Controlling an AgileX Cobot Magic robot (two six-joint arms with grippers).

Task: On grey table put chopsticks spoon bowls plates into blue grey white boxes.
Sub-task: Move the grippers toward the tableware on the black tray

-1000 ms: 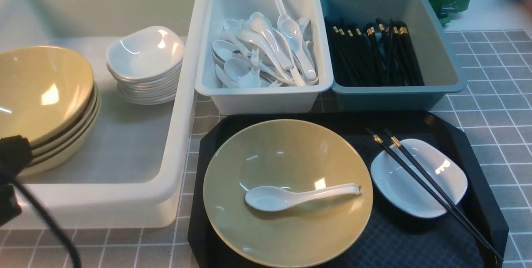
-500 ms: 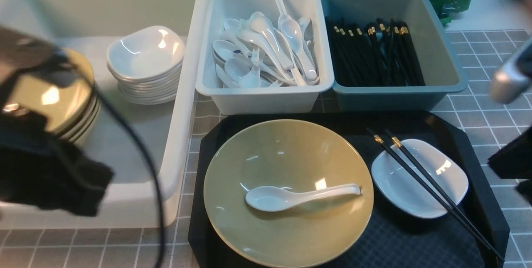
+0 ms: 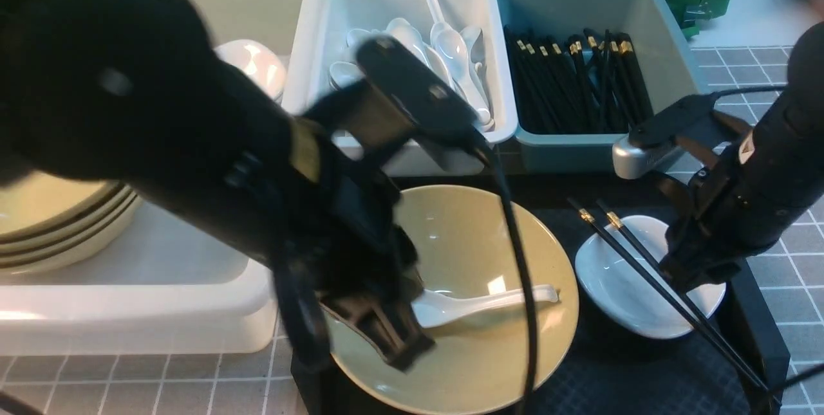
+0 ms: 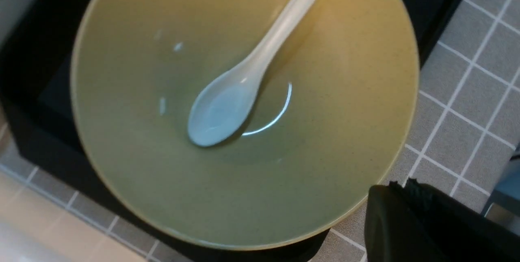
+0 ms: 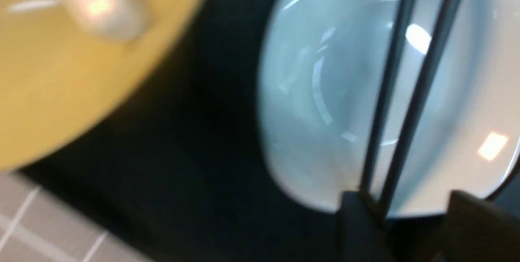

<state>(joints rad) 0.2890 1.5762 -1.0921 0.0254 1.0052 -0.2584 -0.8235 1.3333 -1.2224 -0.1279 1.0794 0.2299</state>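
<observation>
The left gripper (image 3: 400, 347), jaws closed, was located above the spoon (image 3: 502, 299) in the bowl (image 3: 476, 363); the right gripper (image 5: 406, 207), jaws parted, was positioned astride the chopsticks (image 5: 390, 71).

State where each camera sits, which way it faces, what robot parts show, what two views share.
Front: between the arms, facing forward over tray, boxes; left arm, right arm show.
Left wrist: above the bowl, looking down at the spoon; left gripper partly shows.
Right wrist: above the plate, looking down at chopsticks; right gripper, fingers apart.
Shared by front, left wrist: spoon in bowl.
</observation>
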